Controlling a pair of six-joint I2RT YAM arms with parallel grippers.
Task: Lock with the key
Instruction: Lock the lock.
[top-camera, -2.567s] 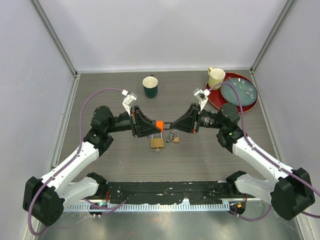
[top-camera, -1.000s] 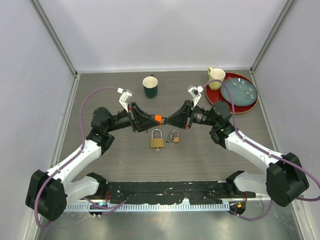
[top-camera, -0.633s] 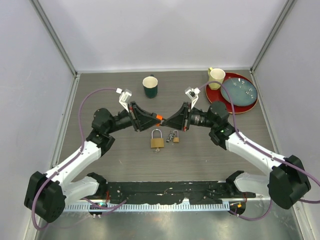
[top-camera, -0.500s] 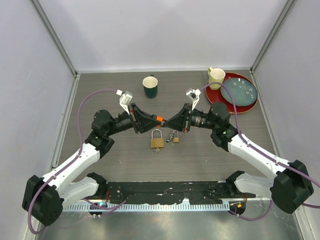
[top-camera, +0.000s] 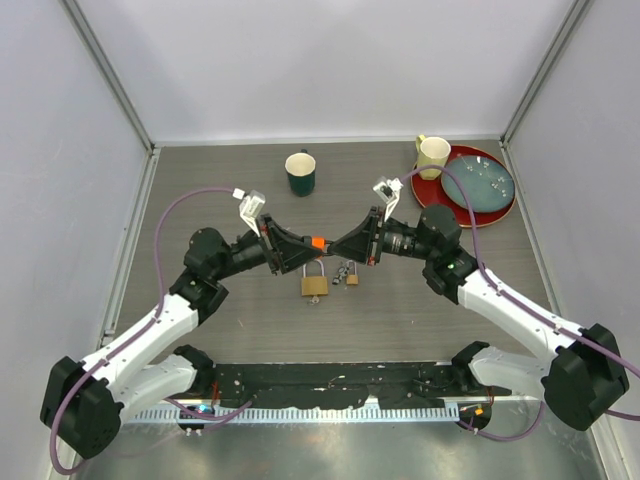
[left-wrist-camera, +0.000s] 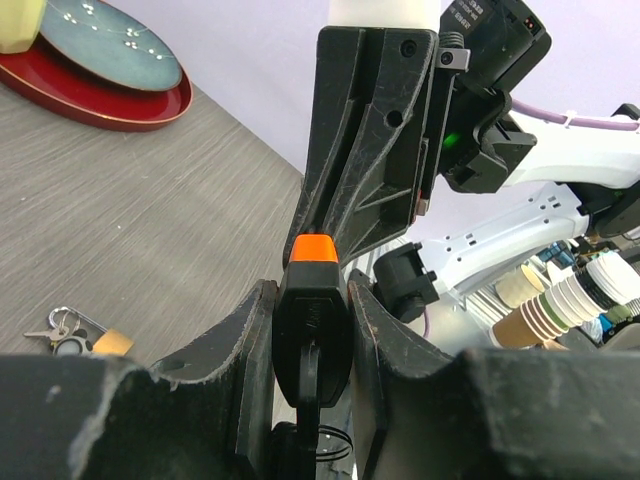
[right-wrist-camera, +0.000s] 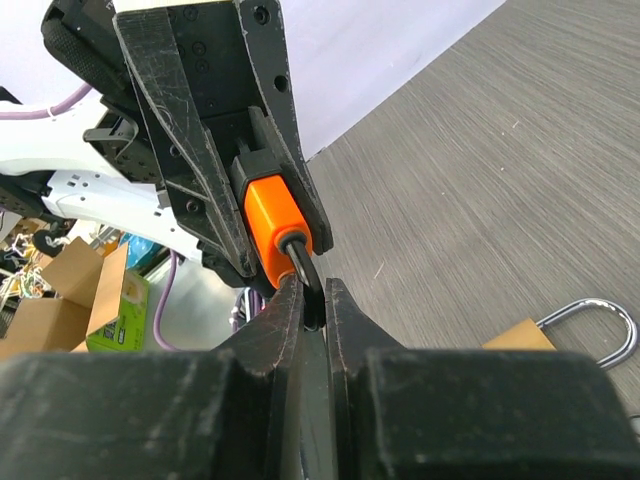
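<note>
On the surface nearest the arm bases lie a brass padlock and, just beside it, a small lock with keys. Above them the left hand is clenched on an orange-and-black lock, whose black loop is pinched by the right hand. A green mug stands farther back.

Left gripper clamped on orange-tipped black lock — right gripper opposite, keys on table

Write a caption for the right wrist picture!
Right gripper pinches the black loop on the orange block held in the left gripper; brass padlock below.
</note>
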